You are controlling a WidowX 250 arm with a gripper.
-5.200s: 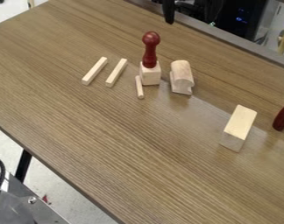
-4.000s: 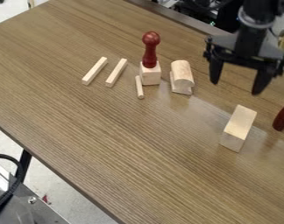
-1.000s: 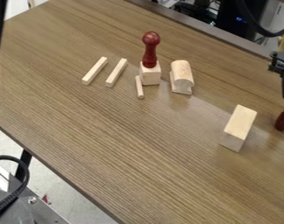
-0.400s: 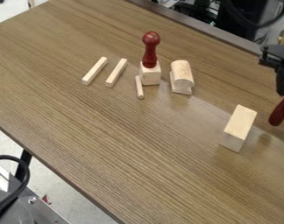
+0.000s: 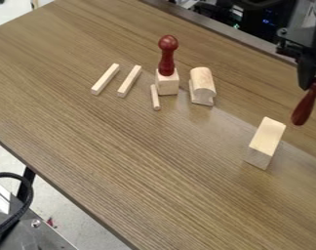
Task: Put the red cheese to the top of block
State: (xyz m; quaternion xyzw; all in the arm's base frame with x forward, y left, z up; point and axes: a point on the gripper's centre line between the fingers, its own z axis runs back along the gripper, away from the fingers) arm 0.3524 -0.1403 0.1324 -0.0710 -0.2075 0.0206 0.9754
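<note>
At the right edge, above the table, the black gripper point(image 5: 313, 84) is shut on the upper end of a dark red chess-like piece point(image 5: 305, 107). The piece hangs tilted, its thick rounded end down and to the left. Below and left of it lies a long pale wooden block point(image 5: 268, 137) on the table. Farther left, a second red piece with a round knob point(image 5: 167, 56) stands upright on a small wooden cube block point(image 5: 167, 83).
An arched wooden block point(image 5: 202, 86) stands right of the cube. A short thin stick point(image 5: 155, 97) lies beside the cube, and two square sticks point(image 5: 106, 78) lie to its left. The wooden table point(image 5: 141, 161) has its far edge near the arm.
From the right edge, the gripper has moved left and upward with the red piece in it, lifting it off the table. The blocks and the standing red piece have not moved.
</note>
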